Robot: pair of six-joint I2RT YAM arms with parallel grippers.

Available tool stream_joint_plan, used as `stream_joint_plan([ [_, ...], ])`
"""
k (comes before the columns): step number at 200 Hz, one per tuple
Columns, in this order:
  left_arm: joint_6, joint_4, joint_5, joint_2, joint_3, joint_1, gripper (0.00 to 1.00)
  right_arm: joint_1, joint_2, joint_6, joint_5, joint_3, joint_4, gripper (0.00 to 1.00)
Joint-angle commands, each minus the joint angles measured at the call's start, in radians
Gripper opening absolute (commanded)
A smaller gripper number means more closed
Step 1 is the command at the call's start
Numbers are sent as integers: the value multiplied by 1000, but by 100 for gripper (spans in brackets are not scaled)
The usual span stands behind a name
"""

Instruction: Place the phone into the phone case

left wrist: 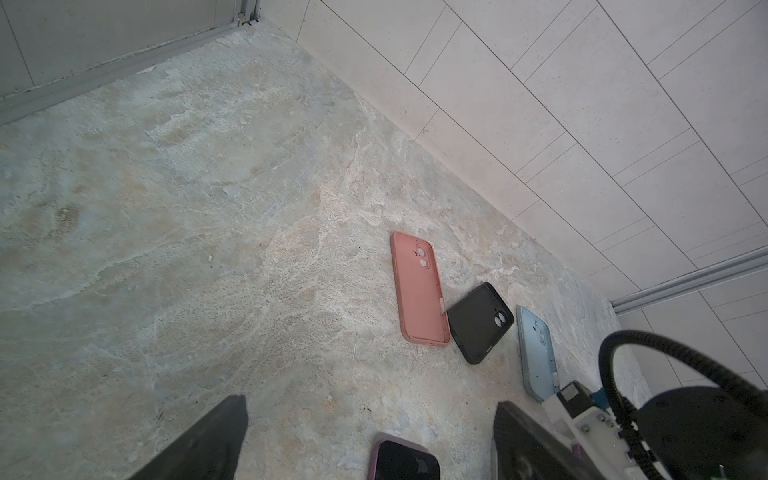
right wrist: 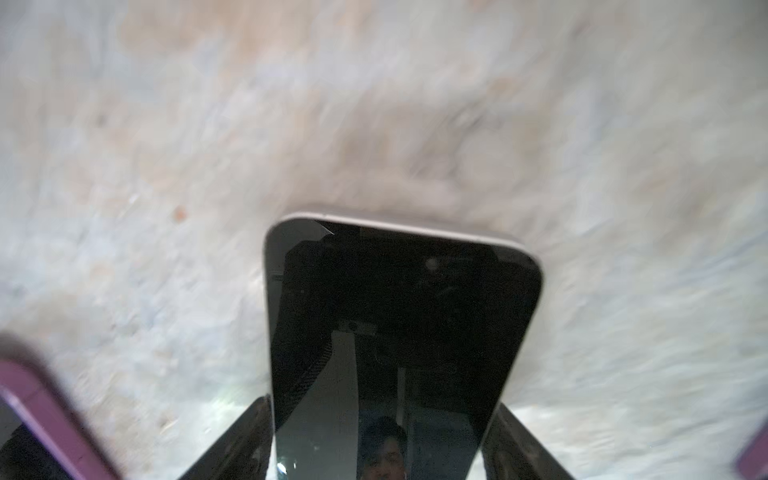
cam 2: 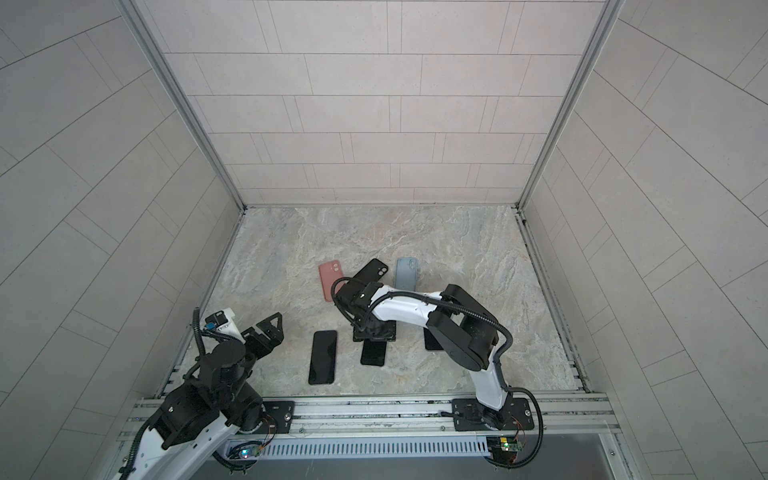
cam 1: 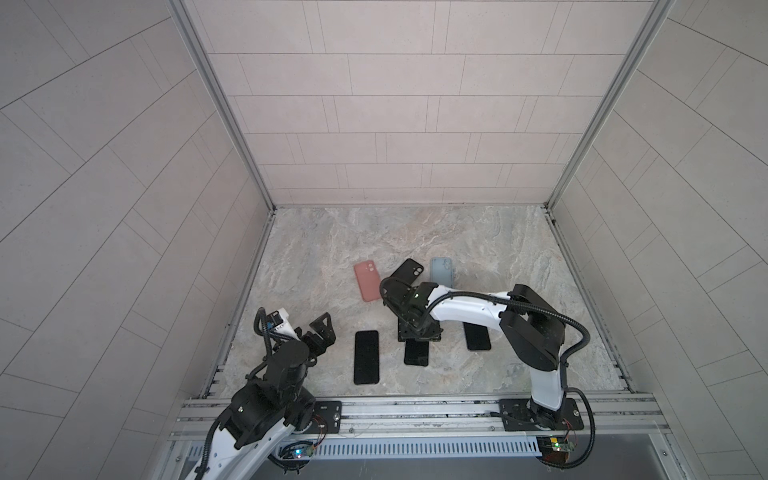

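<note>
Three dark-screened phones lie in a row near the front of the marble table. My right gripper [cam 1: 417, 332] [right wrist: 382, 405] is down over the far end of the middle phone [cam 1: 416, 353] [right wrist: 399, 311], a finger against each long edge; the phone lies flat. Farther back lie three empty phone cases: pink [cam 1: 367, 281] [left wrist: 419, 291], black [cam 1: 409, 270] [left wrist: 480, 322] and light blue [cam 1: 442, 270] [left wrist: 536, 349]. My left gripper [cam 1: 324, 328] [left wrist: 370, 402] hovers open and empty at the front left, beside the left phone [cam 1: 366, 357] [left wrist: 403, 459].
The right phone [cam 1: 477, 336] lies partly under my right arm. Purple-edged phones [right wrist: 25, 415] flank the held one in the right wrist view. Tiled walls and metal rails [cam 1: 266, 195] enclose the table on three sides; a mounting rail [cam 1: 415, 411] runs along the front.
</note>
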Motion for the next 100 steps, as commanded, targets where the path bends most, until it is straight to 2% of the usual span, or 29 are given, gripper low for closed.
stream_joint_plan([
  [1, -16, -6, -29, 8, -8, 1, 100, -92, -43, -167, 129, -18, -120, 78],
  [16, -15, -5, -29, 10, -8, 1, 100, -132, -52, -224, 125, -26, -131, 88],
  [34, -16, -6, -28, 9, -8, 1, 100, -132, -68, -269, 155, -5, -154, 100],
  [60, -20, -10, -35, 11, -7, 2, 100, -95, -108, -298, 172, 34, -164, 100],
  [80, -22, -10, -38, 20, -6, 2, 100, -31, -121, -295, 105, 81, -142, 99],
  [100, -22, -2, -38, 37, -4, 2, 100, 72, -103, -236, 28, 133, -79, 98],
])
